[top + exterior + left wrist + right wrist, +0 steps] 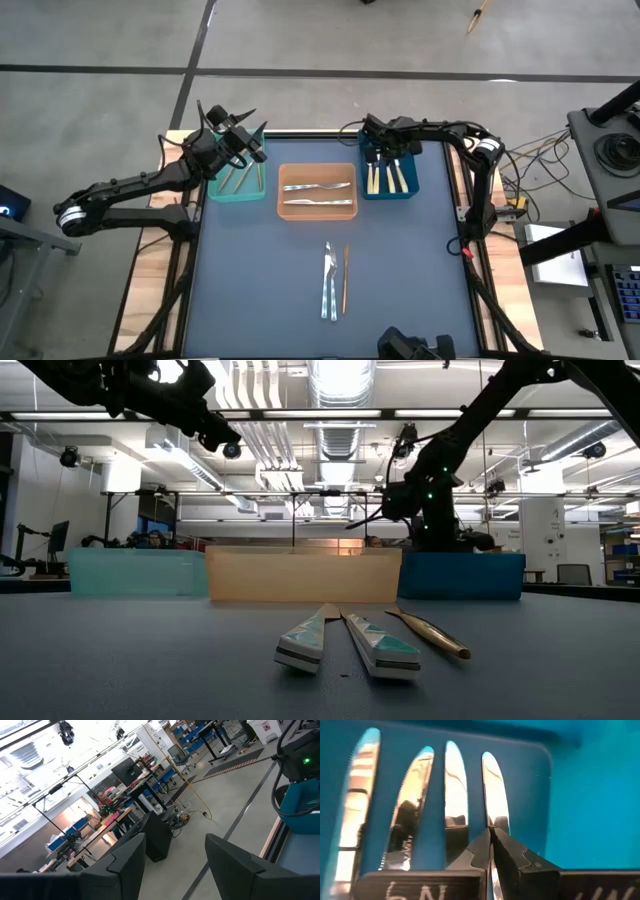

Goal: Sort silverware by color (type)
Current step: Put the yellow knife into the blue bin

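Observation:
My right gripper (384, 152) reaches down into the blue bin (410, 190) at the back right and is shut on a silver knife (495, 805). Three more silver blades (415, 805) lie beside it on the bin's floor; cream handles (390, 182) show in the high view. My left gripper (238, 133) hovers open and level over the teal bin (214, 192), nothing between its fingers (125, 862). Two silver pieces (318, 194) lie in the orange bin (285, 207). Two silver pieces (328, 282) and a gold one (346, 278) lie flat on the mat. My right gripper pinches the knife by its blade (492, 822), some way back from the rounded tip, between the two fingertips (512, 852). The fingers come steeply from above and lie along the blade. Whether the knife rests on the bin's floor or hangs just above it does not show.
The three bins stand side by side along the mat's far edge, teal, orange, blue. Gold pieces (236, 178) lie in the teal bin. The dark mat (250, 290) has open room on both sides of the three loose pieces. A frame post (466, 250) stands at the right edge.

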`<state>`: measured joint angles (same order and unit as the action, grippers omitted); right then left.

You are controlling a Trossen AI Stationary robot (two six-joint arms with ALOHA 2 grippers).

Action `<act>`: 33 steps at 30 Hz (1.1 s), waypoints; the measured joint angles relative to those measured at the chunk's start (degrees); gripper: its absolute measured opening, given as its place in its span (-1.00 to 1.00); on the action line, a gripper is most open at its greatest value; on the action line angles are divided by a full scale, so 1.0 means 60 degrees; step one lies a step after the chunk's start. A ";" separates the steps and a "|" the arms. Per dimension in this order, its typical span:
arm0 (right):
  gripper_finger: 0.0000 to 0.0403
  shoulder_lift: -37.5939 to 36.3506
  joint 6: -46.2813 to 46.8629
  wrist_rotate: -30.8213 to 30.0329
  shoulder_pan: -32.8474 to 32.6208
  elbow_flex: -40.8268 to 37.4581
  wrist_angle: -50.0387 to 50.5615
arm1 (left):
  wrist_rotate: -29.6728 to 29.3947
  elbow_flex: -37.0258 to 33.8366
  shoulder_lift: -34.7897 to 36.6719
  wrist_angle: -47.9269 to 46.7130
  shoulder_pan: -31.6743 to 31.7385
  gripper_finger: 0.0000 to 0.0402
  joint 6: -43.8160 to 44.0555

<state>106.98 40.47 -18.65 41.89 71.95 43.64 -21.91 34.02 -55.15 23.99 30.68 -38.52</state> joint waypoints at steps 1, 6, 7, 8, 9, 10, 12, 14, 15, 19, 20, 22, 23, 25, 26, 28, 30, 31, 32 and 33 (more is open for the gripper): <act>-0.94 -0.0003 0.0007 -0.0015 0.0000 -0.0030 0.0007 | 0.0000 0.0000 -0.0001 0.0000 -0.0001 -0.07 0.0000; -0.94 -0.0007 -0.0011 -0.0210 0.0000 -0.0023 0.0026 | 0.0000 0.0000 -0.0001 0.0000 -0.0004 -0.07 0.0000; -0.94 -0.0007 -0.0023 -0.0222 0.0000 0.0011 0.0027 | 0.0000 0.0000 -0.0001 0.0000 0.0000 -0.07 0.0000; -0.94 -0.0007 -0.0085 -0.0208 0.0000 0.0063 0.0025 | 0.0000 0.0000 -0.0001 0.0000 -0.0001 -0.07 0.0000; -0.94 -0.0007 -0.0122 -0.0181 0.0000 0.0123 0.0017 | 0.0000 0.0000 -0.0001 0.0000 -0.0002 -0.07 0.0000; -0.94 -0.0007 -0.0159 -0.0172 0.0000 0.0186 0.0004 | 0.0000 0.0000 -0.0001 0.0000 -0.0002 -0.07 0.0000; -0.94 -0.0036 -0.0175 -0.0136 -0.0028 0.0320 0.0014 | 0.0000 0.0000 -0.0001 0.0000 -0.0002 -0.07 0.0000; -0.94 -0.0046 -0.0175 -0.0113 -0.0082 0.0451 -0.0025 | 0.0000 0.0000 -0.0001 0.0000 -0.0004 -0.07 -0.0001; -0.94 -0.0049 -0.0175 -0.0108 -0.0124 0.0469 -0.0060 | 0.0000 0.0000 -0.0001 0.0000 0.0000 -0.07 -0.0014; -0.94 -0.0051 -0.0159 -0.0107 -0.0306 0.0468 -0.0182 | 0.0000 0.0000 0.0002 0.0000 -0.0003 -0.07 -0.0036; -0.94 -0.0051 -0.0132 -0.0125 -0.0342 0.0463 -0.0185 | 0.0000 0.0000 -0.0001 0.0000 -0.0004 -0.07 -0.0036; -0.94 -0.0051 -0.0102 -0.0143 -0.0379 0.0447 -0.0193 | 0.0000 0.0000 0.0001 0.0000 -0.0002 -0.07 -0.0035; -0.94 -0.0051 -0.0102 -0.0143 -0.0379 0.0443 -0.0189 | 0.0000 0.0000 0.0001 0.0000 -0.0002 -0.07 -0.0033; -0.94 -0.0051 -0.0092 -0.0143 -0.0378 0.0439 -0.0197 | 0.0000 0.0000 -0.0001 0.0000 -0.0004 -0.07 -0.0033; -0.94 -0.0051 -0.0090 -0.0143 -0.0379 0.0429 -0.0221 | 0.0000 0.0000 0.0002 0.0000 0.0000 -0.07 -0.0033; -0.94 -0.0044 -0.0095 -0.0143 -0.0379 0.0425 -0.0266 | 0.0000 0.0000 -0.0001 0.0000 -0.0003 -0.07 -0.0033; -0.94 -0.0040 -0.0102 -0.0173 -0.0379 0.0421 -0.0303 | 0.0000 0.0000 0.0003 -0.0002 -0.0004 -0.07 -0.0033; -0.94 -0.0040 -0.0098 -0.0239 -0.0379 0.0421 -0.0327 | 0.0000 0.0000 0.0000 0.0000 -0.0002 -0.07 -0.0033; -0.94 -0.0040 -0.0099 -0.0343 -0.0379 0.0421 -0.0348 | 0.0000 0.0000 0.0003 0.0000 -0.0002 -0.07 -0.0033; -0.94 -0.0040 -0.0101 -0.0414 -0.0376 0.0421 -0.0356 | 0.0000 0.0000 0.0003 0.0000 -0.0004 -0.07 -0.0033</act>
<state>106.74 39.86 -21.13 39.63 74.48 41.50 -21.91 34.02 -55.13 23.99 30.65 -38.72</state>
